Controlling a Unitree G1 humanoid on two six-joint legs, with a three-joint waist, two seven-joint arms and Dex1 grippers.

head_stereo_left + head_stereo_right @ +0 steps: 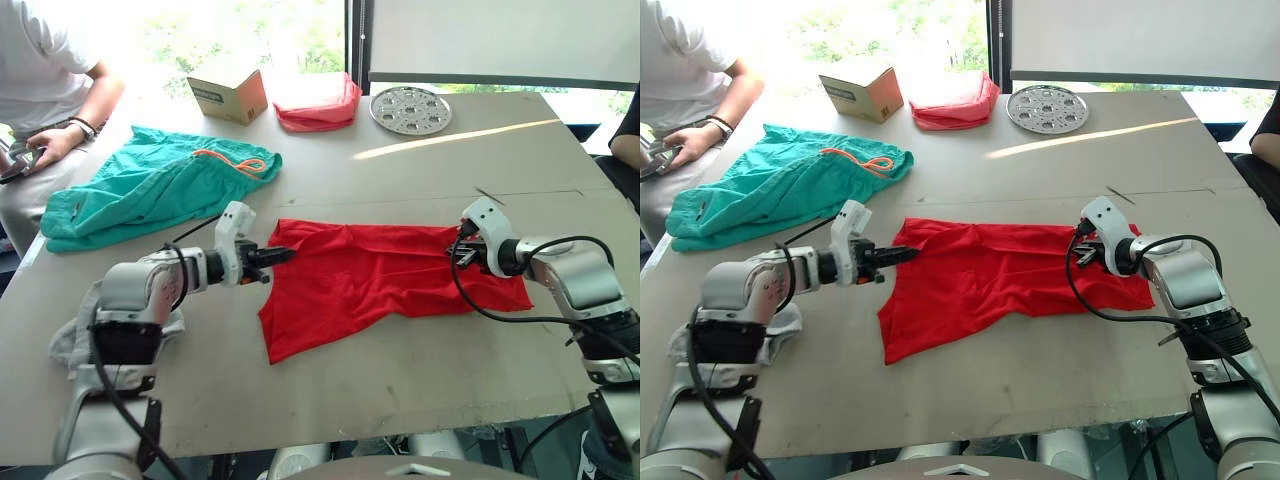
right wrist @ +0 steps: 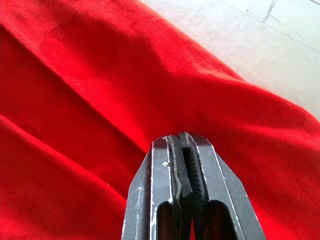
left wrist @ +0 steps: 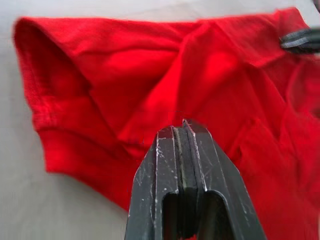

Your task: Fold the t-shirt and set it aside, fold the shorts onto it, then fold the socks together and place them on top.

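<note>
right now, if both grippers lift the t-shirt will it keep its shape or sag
Probably sag: the t-shirt lies creased and rumpled on the table, so it looks thin and floppy. The left gripper and right gripper are shut and empty over opposite ends, so the middle would likely droop between them. It looks light, and unlikely to slip from shut fingers.

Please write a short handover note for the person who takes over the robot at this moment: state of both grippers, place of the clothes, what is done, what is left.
Left gripper: shut and empty, just above the t-shirt's left part.
Right gripper: shut and empty, at the t-shirt near its right end.
The t-shirt lies spread across the middle of the table, partly folded lengthwise, not yet set aside.
The shorts lie unfolded at the far left, orange drawstring on top.
The socks lie at the near left edge, under the left arm.
Done: the shirt is partly folded.
Left: finish the shirt fold and set it aside, fold the shorts onto it, then the socks on top.
</note>
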